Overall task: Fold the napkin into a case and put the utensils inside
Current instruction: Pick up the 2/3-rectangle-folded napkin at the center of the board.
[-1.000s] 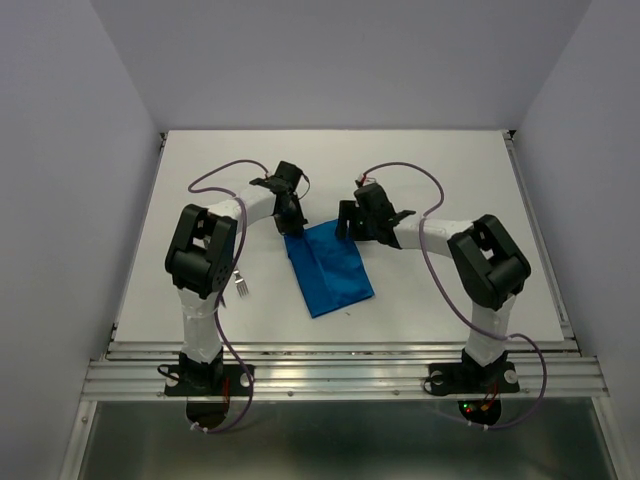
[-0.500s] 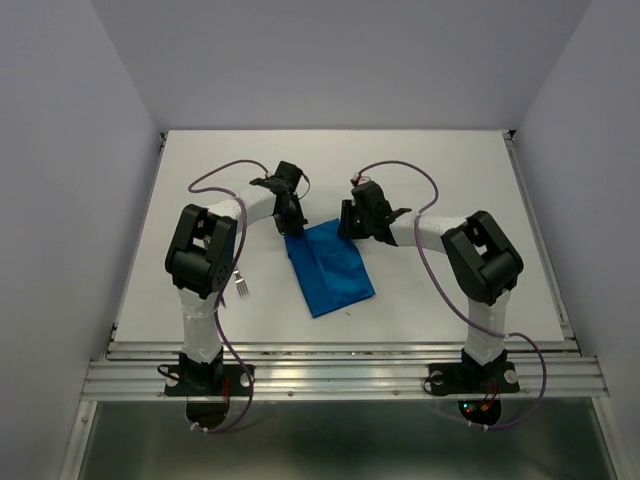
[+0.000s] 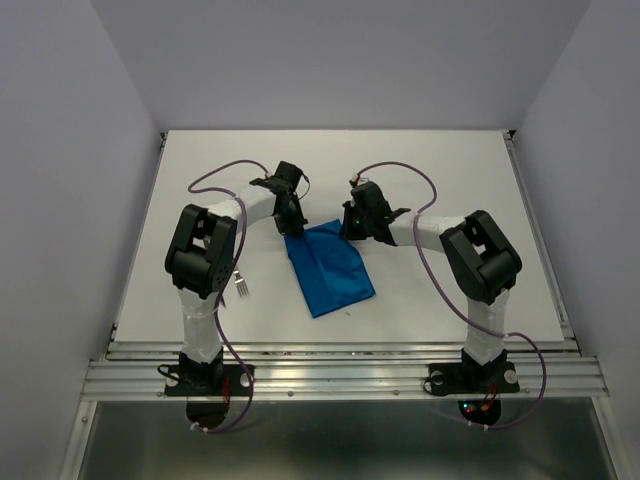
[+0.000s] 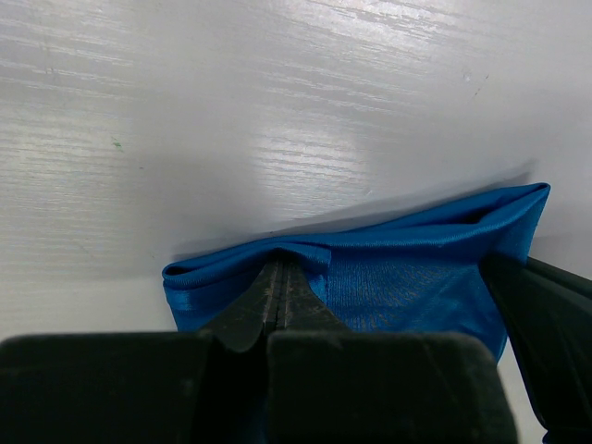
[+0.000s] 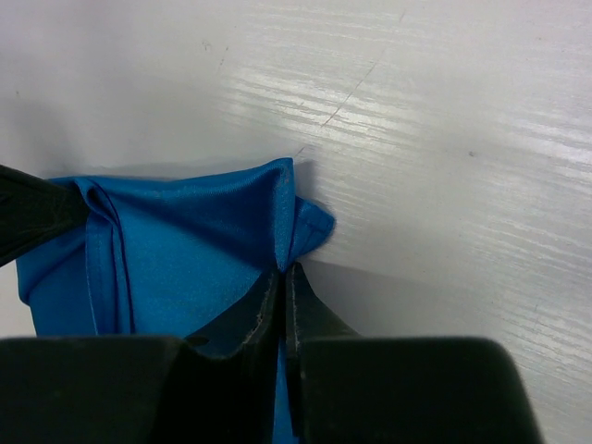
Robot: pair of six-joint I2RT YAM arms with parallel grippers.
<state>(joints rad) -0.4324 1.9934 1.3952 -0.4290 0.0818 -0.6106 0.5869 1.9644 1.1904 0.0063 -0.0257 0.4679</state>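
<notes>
My right claw (image 5: 283,277), apart a second ago, now pinches the napkin (image 3: 332,272) at its far right corner. My left claw (image 4: 280,282) stays clamped on the far left one. Next fold looks ready.

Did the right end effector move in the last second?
Yes. The right end effector slid slightly left onto the far right corner of the napkin and shut on it; the napkin itself stayed put.

No text, label, brand, number or sign can be read anywhere.
</notes>
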